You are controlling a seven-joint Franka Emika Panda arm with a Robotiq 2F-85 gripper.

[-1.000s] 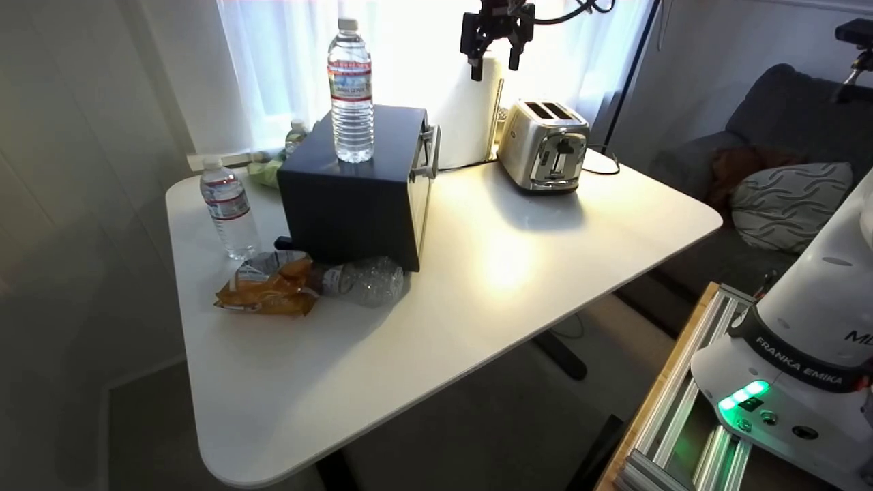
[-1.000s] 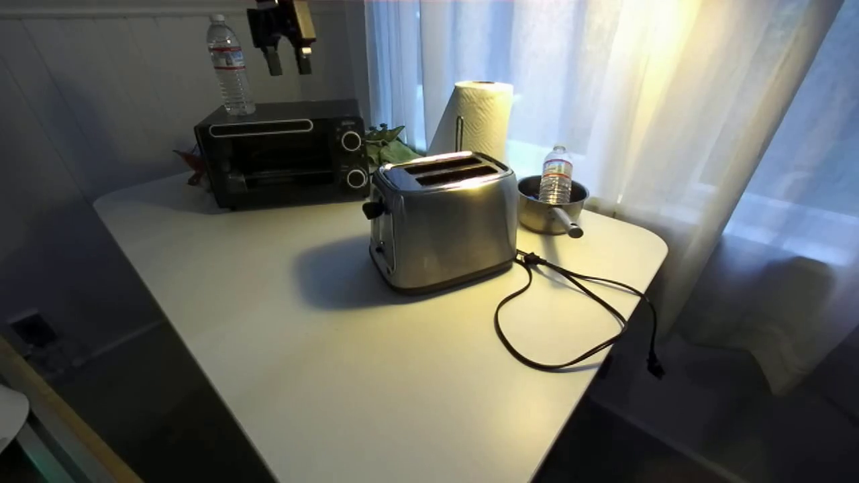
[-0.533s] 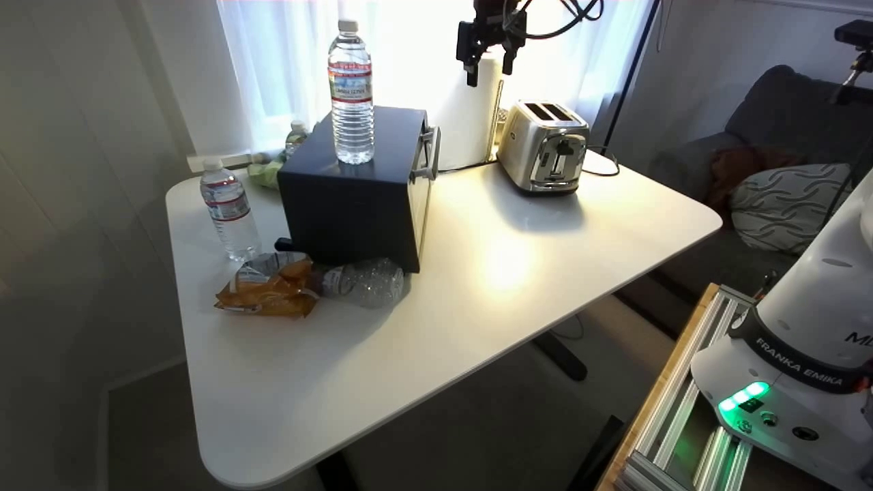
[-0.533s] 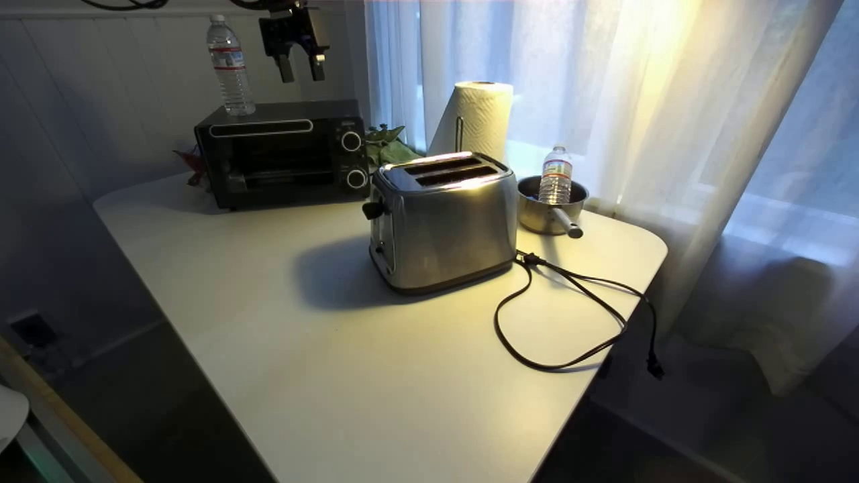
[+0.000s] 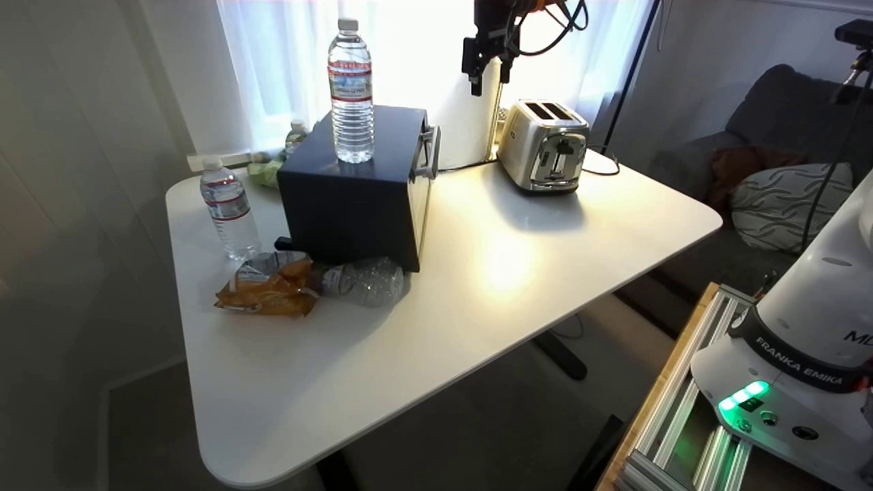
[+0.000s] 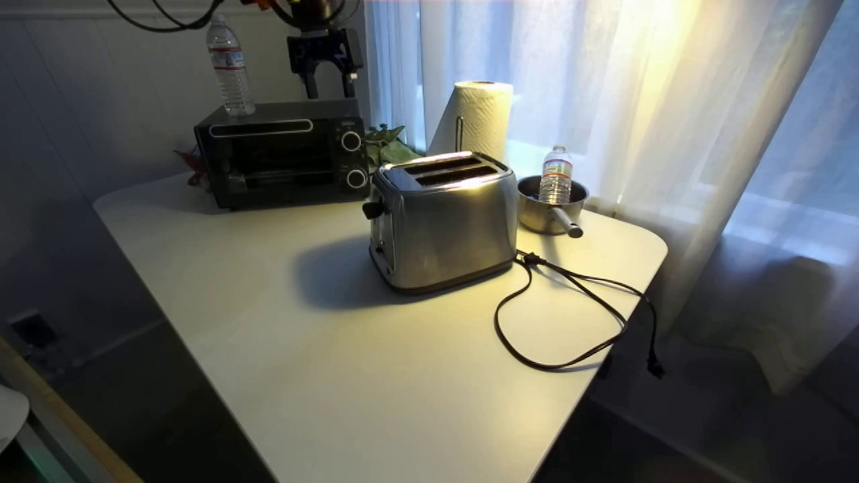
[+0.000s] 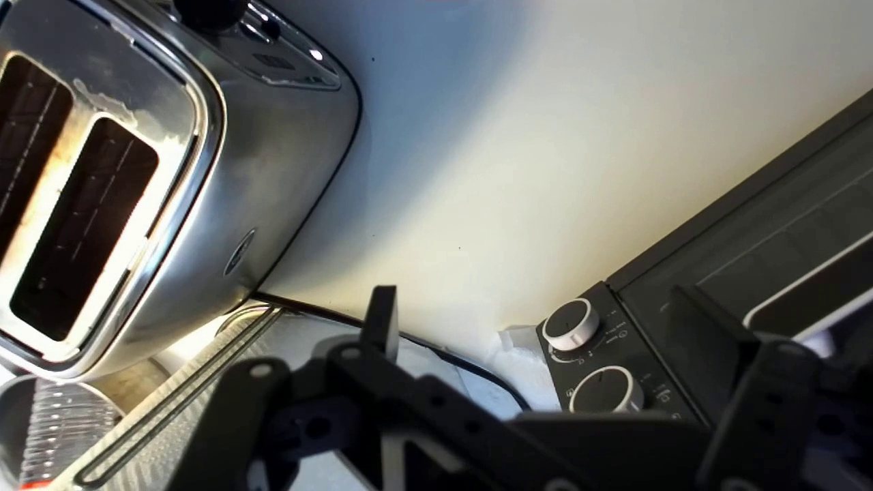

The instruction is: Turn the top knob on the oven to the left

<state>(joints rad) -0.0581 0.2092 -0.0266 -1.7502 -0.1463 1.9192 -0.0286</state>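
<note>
The black oven stands on the table in both exterior views (image 5: 348, 218) (image 6: 275, 164). Its two round silver-rimmed knobs sit one above the other on the front's right end: the top knob (image 6: 351, 141) and the lower knob (image 6: 356, 178). In the wrist view the top knob (image 7: 605, 390) is partly hidden by my gripper body; the lower knob (image 7: 571, 324) shows whole. My gripper (image 7: 535, 300) is open and empty, with both knobs seen between its fingers but apart from them. In both exterior views the gripper (image 5: 491, 80) (image 6: 331, 90) hangs in the air, higher than the knobs.
The silver toaster (image 6: 449, 228) stands beside the oven's knob end. A paper towel roll (image 6: 486, 117) is behind it. A water bottle (image 5: 352, 102) stands on the oven. A pot (image 6: 537, 215) holding a bottle stands behind the toaster. A bag (image 5: 273, 286) lies beside the oven.
My gripper has moved down and, in an exterior view, rightward to above the oven's knob end. It stays open. The oven, knobs and toaster have not visibly moved.
</note>
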